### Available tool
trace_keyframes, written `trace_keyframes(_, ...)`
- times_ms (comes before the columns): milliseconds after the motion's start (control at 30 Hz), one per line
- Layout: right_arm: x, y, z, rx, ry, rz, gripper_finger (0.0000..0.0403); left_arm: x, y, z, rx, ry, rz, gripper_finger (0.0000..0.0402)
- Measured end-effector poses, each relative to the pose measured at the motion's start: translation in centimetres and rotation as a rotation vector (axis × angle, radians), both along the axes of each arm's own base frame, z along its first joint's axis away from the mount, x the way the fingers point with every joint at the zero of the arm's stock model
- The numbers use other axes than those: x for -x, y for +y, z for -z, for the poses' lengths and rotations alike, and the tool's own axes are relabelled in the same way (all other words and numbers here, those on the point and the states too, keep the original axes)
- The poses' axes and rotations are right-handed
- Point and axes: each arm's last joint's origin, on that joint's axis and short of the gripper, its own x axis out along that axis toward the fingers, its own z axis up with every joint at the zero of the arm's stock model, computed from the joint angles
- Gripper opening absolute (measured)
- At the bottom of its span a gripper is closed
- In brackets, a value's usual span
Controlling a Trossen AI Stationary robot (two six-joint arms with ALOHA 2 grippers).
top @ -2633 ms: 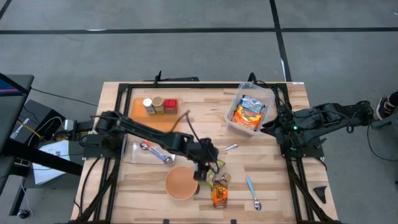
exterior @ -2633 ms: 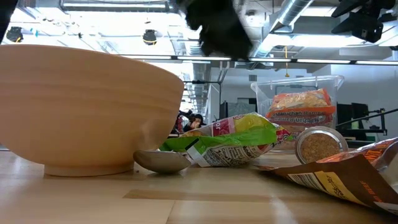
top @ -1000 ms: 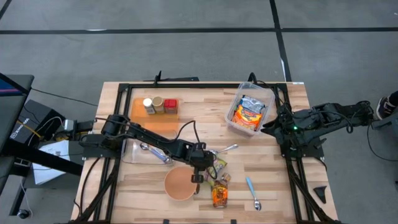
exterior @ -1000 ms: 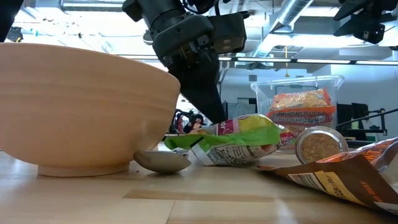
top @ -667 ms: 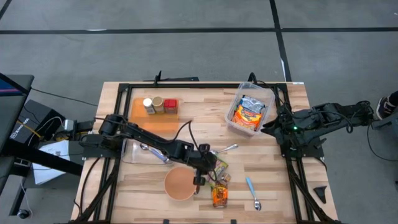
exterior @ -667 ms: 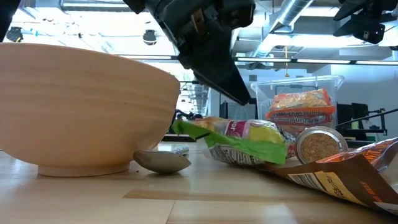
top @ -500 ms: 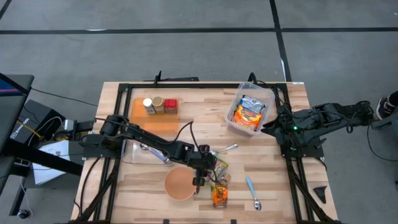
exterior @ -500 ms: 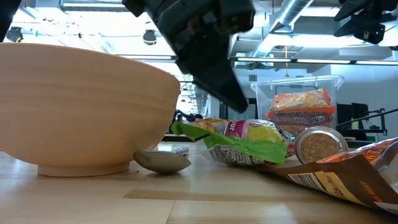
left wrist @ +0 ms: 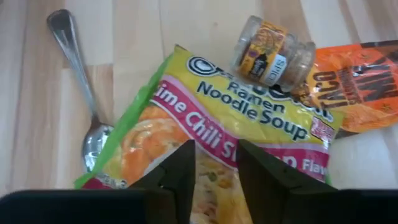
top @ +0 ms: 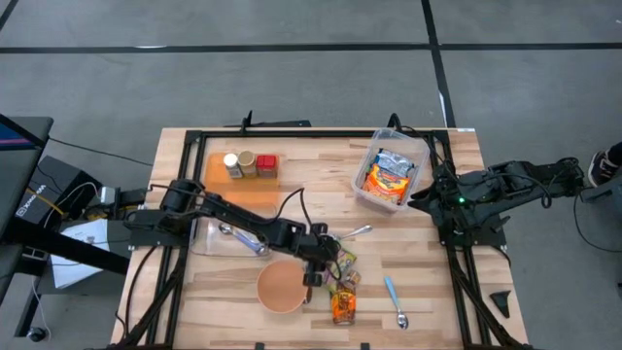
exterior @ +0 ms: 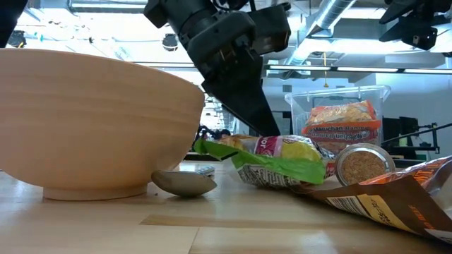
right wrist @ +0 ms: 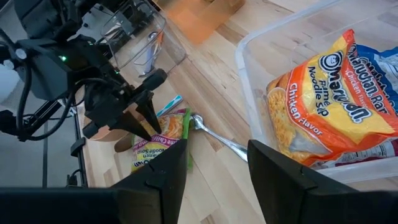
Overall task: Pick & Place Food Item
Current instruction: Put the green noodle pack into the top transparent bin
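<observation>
You get even, bright overhead light on the table (top: 428, 282), with soft, short shadows. In the low view the ceiling lights (exterior: 106, 32) glare white and backlight the left arm (exterior: 226, 56) into near silhouette; the bowl (exterior: 92, 120), close to the lens, looks soft. The left wrist view is slightly blurred, its fingers (left wrist: 180, 174) dark and out of focus.
</observation>
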Motion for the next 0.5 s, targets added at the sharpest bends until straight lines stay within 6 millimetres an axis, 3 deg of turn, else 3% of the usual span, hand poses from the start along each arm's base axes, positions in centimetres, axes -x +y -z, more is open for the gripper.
trace_keyframes(200,0.00,0.00,0.00,0.000,0.000,0.000,0.0163,-0.01,-0.03,0.23,0.008,0.009,0.007,0.0087)
trace_keyframes(500,0.00,0.00,0.00,0.000,0.000,0.000,0.0163,0.18,0.00,0.39,0.002,0.034,0.008,0.0128)
